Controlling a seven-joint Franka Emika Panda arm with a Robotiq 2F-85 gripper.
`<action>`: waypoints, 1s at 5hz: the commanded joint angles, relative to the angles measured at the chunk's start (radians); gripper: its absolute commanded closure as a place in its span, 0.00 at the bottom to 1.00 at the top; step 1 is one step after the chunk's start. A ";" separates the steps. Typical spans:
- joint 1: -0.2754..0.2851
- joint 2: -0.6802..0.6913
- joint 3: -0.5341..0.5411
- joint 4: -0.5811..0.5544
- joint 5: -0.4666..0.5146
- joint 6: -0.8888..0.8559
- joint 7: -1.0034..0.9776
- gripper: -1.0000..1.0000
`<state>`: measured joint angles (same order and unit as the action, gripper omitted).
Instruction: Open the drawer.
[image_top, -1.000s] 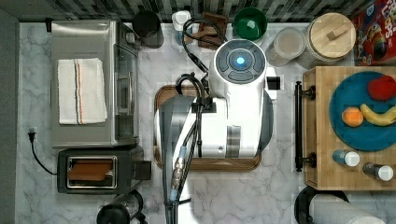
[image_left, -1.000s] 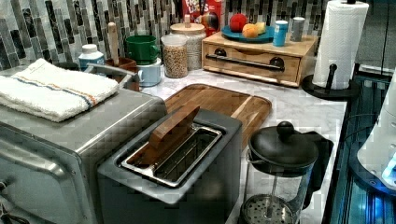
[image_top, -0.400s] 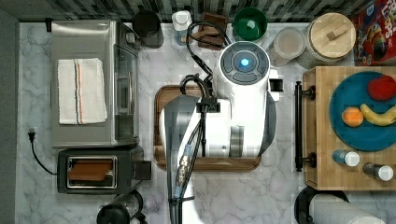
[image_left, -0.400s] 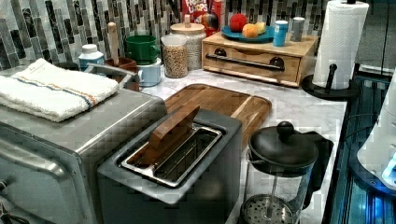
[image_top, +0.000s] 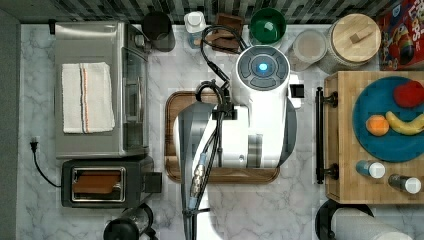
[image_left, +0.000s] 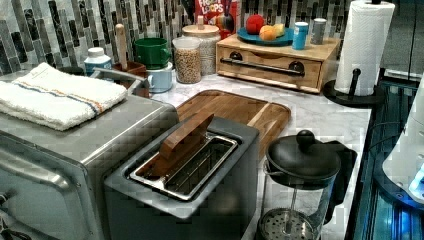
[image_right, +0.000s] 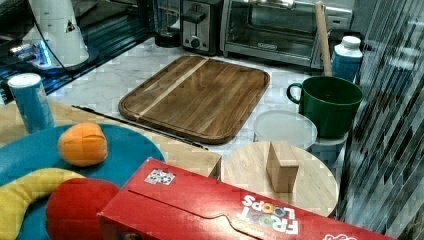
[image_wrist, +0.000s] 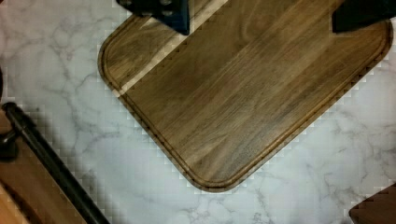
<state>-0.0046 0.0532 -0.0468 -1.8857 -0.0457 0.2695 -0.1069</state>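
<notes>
Currently the end effector (image_wrist: 261, 14) hangs open, empty, over the wooden tray (image_wrist: 243, 93), short of the drawer (image_left: 272, 62); misalignment could miss its handle (image_wrist: 51, 163).

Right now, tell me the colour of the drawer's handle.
Black; the handle shows best in the left view.

From my station the one thing I can read is the red cereal box (image_right: 240, 212): white lettering "FROOT LOOPS" runs across its top face in the right view, upside down to that camera, just beside the round wooden lid (image_right: 280, 175). In the left view the same box (image_left: 212, 10) behind that lid shows "LOOPS". I can make out no other text.
</notes>
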 joint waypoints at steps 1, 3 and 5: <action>-0.060 -0.006 -0.028 -0.058 -0.018 0.155 -0.368 0.00; -0.088 -0.004 -0.063 -0.125 -0.072 0.278 -0.560 0.00; -0.123 0.016 -0.092 -0.148 -0.097 0.346 -0.728 0.00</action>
<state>-0.0931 0.0747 -0.1344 -2.0391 -0.1469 0.5728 -0.7378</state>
